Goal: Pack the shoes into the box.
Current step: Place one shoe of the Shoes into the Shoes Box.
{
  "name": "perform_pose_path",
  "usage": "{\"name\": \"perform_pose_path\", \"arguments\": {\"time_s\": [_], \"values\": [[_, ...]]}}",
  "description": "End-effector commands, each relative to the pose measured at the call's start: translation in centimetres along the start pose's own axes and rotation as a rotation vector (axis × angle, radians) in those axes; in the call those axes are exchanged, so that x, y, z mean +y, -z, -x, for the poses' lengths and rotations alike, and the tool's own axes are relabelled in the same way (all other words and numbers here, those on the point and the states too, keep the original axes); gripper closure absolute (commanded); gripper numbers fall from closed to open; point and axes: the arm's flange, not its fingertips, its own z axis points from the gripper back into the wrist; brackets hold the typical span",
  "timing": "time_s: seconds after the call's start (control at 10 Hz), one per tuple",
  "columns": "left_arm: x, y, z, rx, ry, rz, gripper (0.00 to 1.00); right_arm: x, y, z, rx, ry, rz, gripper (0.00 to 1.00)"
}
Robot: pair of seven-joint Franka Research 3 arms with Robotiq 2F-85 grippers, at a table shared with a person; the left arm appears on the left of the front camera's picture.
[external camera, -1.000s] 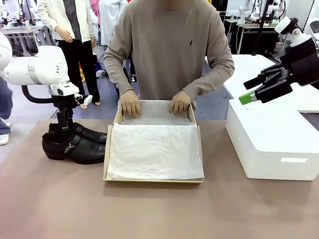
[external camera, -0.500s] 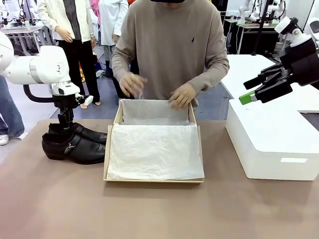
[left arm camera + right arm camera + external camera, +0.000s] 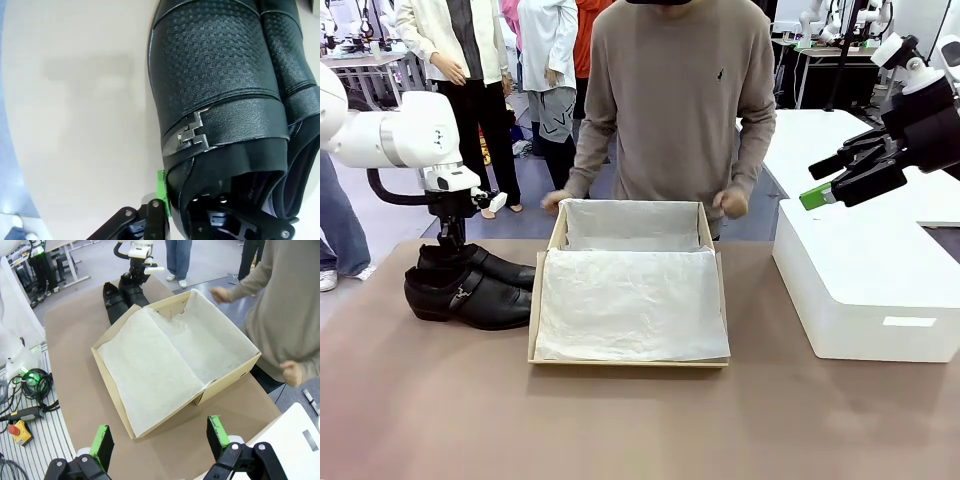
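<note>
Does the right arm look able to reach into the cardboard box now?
Probably yes: the right gripper hangs open by the white block beside the box, whose top is open, and the person's hands are off it.

You'll find the shoes (image 3: 470,285) side by side on the surface (image 3: 620,420), just left of the box (image 3: 533,300), with the left end effector (image 3: 450,252) at their heel end, one finger inside a shoe. Tissue paper (image 3: 630,300) lies in the box and a person (image 3: 670,100) stands behind it. To its right sits the large block (image 3: 860,290), with the right end effector (image 3: 820,185) above it.
</note>
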Motion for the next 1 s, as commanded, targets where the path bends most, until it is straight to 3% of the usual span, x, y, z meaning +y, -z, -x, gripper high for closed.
{"name": "perform_pose_path", "arguments": {"time_s": [0.0, 0.4, 0.5, 0.9], "values": [[0.1, -0.1, 0.1, 0.037, -0.018, -0.012, 1.00, -0.3, 0.2, 0.0, -0.022, -0.022, -0.017, 0.00], [-0.2, -0.7, 0.3, 0.035, -0.028, -0.042, 1.00, -0.3, 0.2, 0.0, -0.022, -0.022, -0.017, 0.00], [-0.7, -2.2, 0.9, -0.014, -0.022, -0.071, 1.00, -0.3, 0.2, 0.0, -0.022, -0.022, -0.017, 0.00], [-2.4, -8.6, 2.3, -0.012, -0.032, -0.123, 1.00, -0.3, 0.2, 0.0, -0.022, -0.022, -0.017, 0.00]]}}
